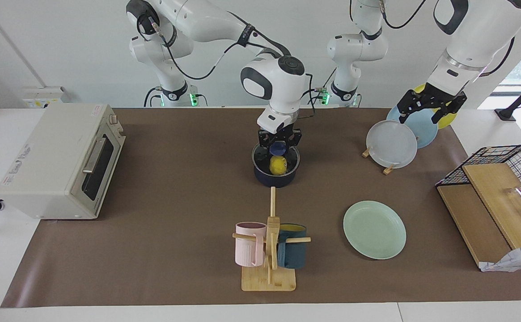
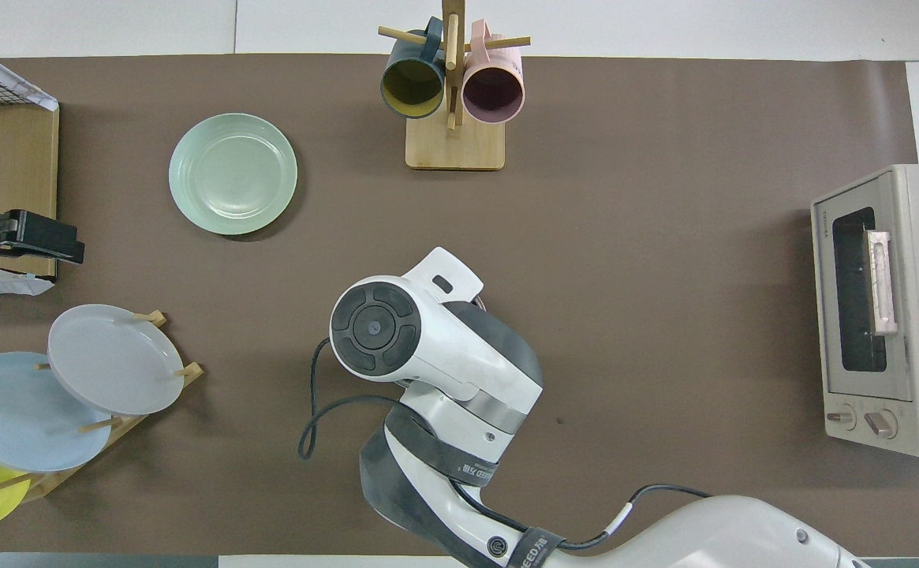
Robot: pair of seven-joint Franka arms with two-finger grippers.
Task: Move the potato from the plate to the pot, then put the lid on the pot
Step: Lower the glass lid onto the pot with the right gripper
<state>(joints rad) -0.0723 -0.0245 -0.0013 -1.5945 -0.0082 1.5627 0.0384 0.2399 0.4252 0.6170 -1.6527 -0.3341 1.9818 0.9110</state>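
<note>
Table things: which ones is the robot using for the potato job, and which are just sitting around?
Job: potato, pot, lid, mint plate, right gripper on the lid.
Sitting around: toaster oven, mug rack, plate rack, wire basket, left gripper waiting over plate rack.

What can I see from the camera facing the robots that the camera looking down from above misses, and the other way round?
Only the facing view shows the pot with the potato inside, and the right hand at the blue knob of the lid on top of it. From above, the right arm hides all of that.

Only the overhead view shows deep inside the two hanging mugs.

Both show the bare mint plate, the toaster oven, the upright plates, and the left hand waiting over them.
</note>
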